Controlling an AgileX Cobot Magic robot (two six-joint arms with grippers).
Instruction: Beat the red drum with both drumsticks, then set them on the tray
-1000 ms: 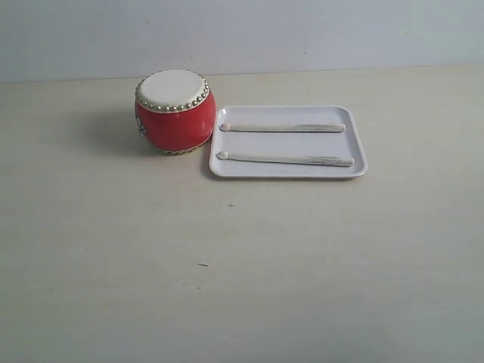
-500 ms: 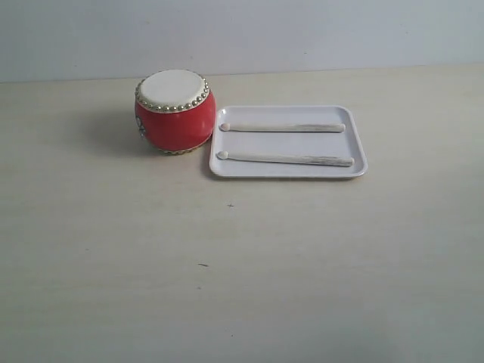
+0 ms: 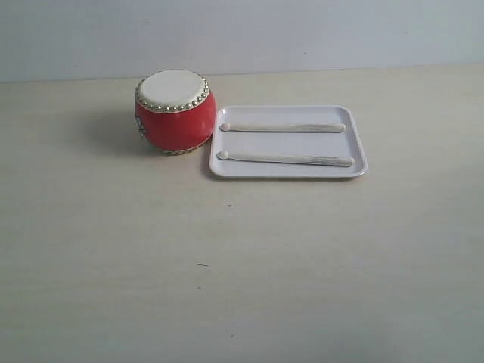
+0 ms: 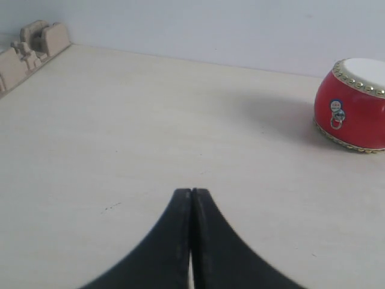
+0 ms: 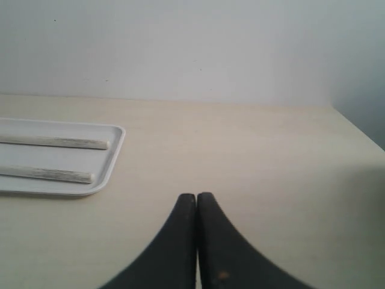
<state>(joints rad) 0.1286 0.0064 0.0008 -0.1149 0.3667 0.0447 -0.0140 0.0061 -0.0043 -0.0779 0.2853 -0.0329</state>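
Observation:
The red drum (image 3: 175,112) stands upright on the pale table, cream skin up, just left of the white tray (image 3: 287,172). Two pale drumsticks lie side by side in the tray, the far one (image 3: 282,128) and the near one (image 3: 284,159), bead tips toward the drum. No arm shows in the exterior view. My left gripper (image 4: 191,192) is shut and empty, well short of the drum (image 4: 352,111). Over bare table my right gripper (image 5: 196,196) is shut and empty too, off to the side of the tray (image 5: 114,155) and the handle ends (image 5: 60,175).
A beige fixture (image 4: 30,48) sits at the table's edge in the left wrist view. A plain wall (image 3: 242,34) runs behind the table. Small dark specks (image 3: 203,265) mark the tabletop in front.

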